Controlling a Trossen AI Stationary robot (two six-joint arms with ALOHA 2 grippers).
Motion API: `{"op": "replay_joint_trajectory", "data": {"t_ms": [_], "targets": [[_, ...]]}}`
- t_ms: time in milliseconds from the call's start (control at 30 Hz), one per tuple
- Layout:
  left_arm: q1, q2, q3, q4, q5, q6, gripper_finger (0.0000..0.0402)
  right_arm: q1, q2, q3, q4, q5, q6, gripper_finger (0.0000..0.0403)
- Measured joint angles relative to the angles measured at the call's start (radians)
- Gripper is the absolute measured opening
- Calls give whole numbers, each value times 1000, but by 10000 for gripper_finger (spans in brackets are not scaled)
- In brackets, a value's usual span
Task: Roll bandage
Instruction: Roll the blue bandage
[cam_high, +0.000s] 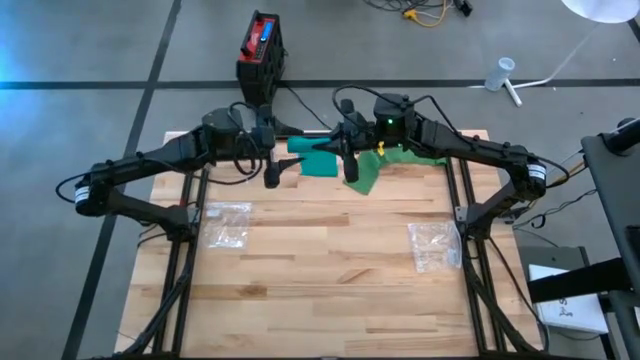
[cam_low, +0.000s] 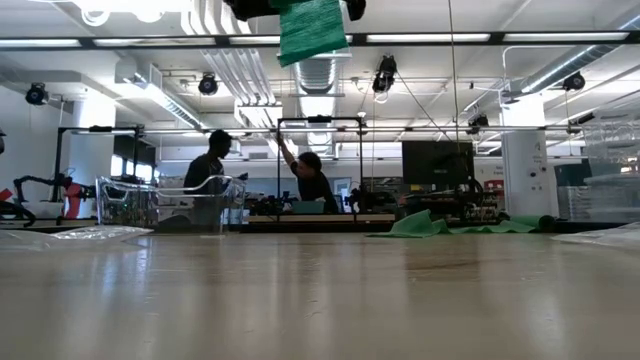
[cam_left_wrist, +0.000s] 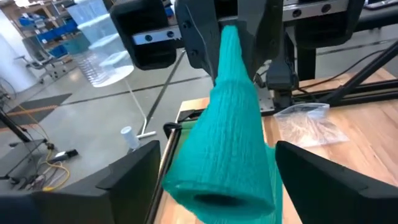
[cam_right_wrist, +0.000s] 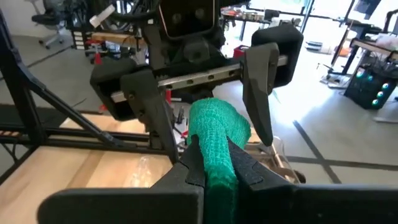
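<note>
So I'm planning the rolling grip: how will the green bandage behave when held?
Likely floppy: the bandage drapes down from the shut right gripper. Probably light and squashable, since the fingers pinch it narrow. The rolled end may unroll; the left gripper stands open.

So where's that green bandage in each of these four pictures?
High view: bandage at the table's far edge, between the two grippers.
Low view: hanging at top centre; more green cloth lies on the table at right.
Left wrist view: fills the centre, pinched by the right gripper.
Right wrist view: centre, in front of the open left gripper.
Shared landmark: the right gripper.
</note>
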Motion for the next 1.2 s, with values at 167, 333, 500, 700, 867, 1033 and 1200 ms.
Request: {"op": "replay_joint_trajectory", "data": {"t_ms": [167,333,500,700,867,1033,1200], "targets": [[0,0,0,5,35,-25,244,0,0,0,-33,0,2,13],[5,3,0,4,49,-61,185,2,0,0,-32,0,0,13],[13,11,0,1,68,-49,110,2,0,-1,-35,0,5,14],[16,10,0,18,-12,25,16,-7,1,-2,6,63,260,50],[17,10,0,23,-96,80,32,-21,2,-2,21,69,524,129],[17,12,-2,24,-111,121,11,-26,12,-2,29,67,635,203],[17,12,-2,46,-110,100,17,-26,32,0,68,61,636,255]]}}
